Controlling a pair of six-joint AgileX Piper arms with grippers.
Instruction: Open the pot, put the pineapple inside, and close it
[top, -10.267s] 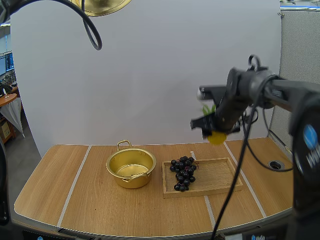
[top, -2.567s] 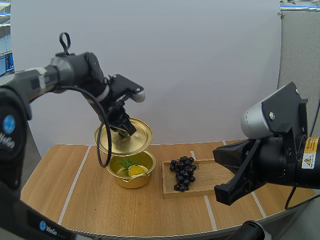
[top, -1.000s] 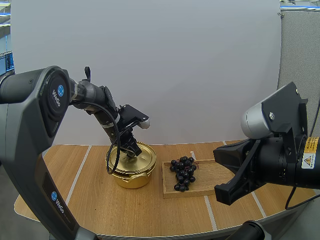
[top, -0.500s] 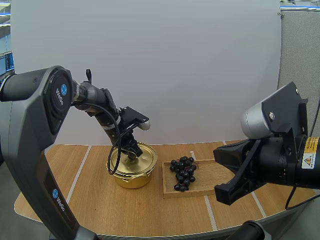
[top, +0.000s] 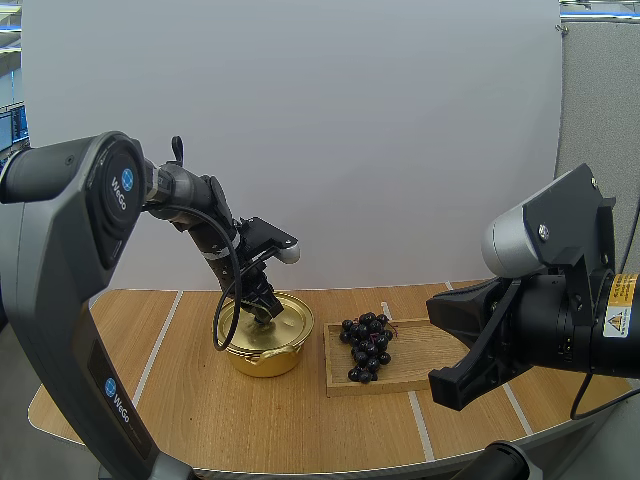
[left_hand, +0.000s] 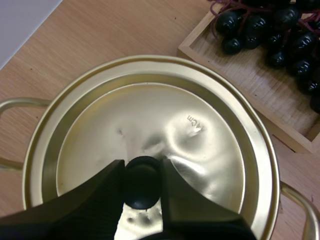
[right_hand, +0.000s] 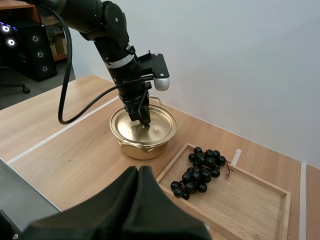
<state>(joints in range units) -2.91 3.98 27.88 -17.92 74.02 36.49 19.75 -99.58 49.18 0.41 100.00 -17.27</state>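
Note:
The gold pot (top: 262, 350) stands on the table left of the tray, with its gold lid (top: 270, 320) lying on its rim. My left gripper (top: 262, 312) reaches down from above and is shut on the lid's black knob (left_hand: 142, 181); in the left wrist view the gripper (left_hand: 142, 167) has one fingertip on each side of the knob and the lid (left_hand: 200, 145) spreads around it. The lid hides the pot's inside. In the right wrist view my right gripper (right_hand: 138, 172) is shut on nothing, high and well in front of the pot (right_hand: 142, 140).
A wooden tray (top: 445, 355) lies right of the pot with a bunch of dark grapes (top: 366, 345) at its left end. The tray's corner (left_hand: 250, 85) comes close to the pot's side. Bare wooden table (top: 150, 400) lies left of and in front of the pot.
Earlier the left gripper held the lid tilted above the open pot with the pineapple inside. The lid came down onto the rim and over the last second has settled level there.

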